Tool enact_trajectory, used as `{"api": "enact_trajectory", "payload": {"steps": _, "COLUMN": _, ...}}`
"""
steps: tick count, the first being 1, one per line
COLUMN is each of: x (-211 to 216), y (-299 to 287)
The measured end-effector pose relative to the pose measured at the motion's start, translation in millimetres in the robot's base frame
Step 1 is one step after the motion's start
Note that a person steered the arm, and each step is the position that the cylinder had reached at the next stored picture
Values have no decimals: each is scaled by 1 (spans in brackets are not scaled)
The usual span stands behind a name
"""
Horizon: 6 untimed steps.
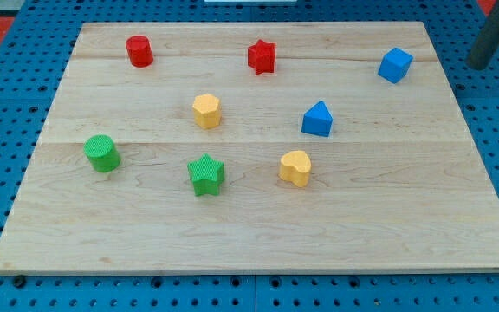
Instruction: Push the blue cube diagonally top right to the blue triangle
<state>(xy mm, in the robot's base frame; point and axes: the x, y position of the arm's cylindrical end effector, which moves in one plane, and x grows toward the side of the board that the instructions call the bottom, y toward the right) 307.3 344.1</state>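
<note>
The blue cube sits near the board's top right corner. The blue triangle lies below and to the left of it, right of the board's centre. My rod comes in at the view's top right, and my tip is off the board's right edge, well to the right of the blue cube and touching no block.
A red cylinder and a red star lie along the top. A yellow hexagon, a yellow heart, a green star and a green cylinder lie across the middle. The wooden board rests on a blue perforated surface.
</note>
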Motion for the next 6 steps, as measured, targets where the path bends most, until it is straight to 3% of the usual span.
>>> {"api": "enact_trajectory", "payload": {"steps": 1, "x": -4, "y": 0}}
{"api": "enact_trajectory", "payload": {"steps": 2, "x": 22, "y": -4}}
{"api": "enact_trajectory", "payload": {"steps": 3, "x": -12, "y": -35}}
{"api": "enact_trajectory", "payload": {"steps": 4, "x": -27, "y": -116}}
{"api": "enact_trajectory", "payload": {"steps": 5, "x": -7, "y": -200}}
{"api": "enact_trajectory", "payload": {"steps": 6, "x": -7, "y": -208}}
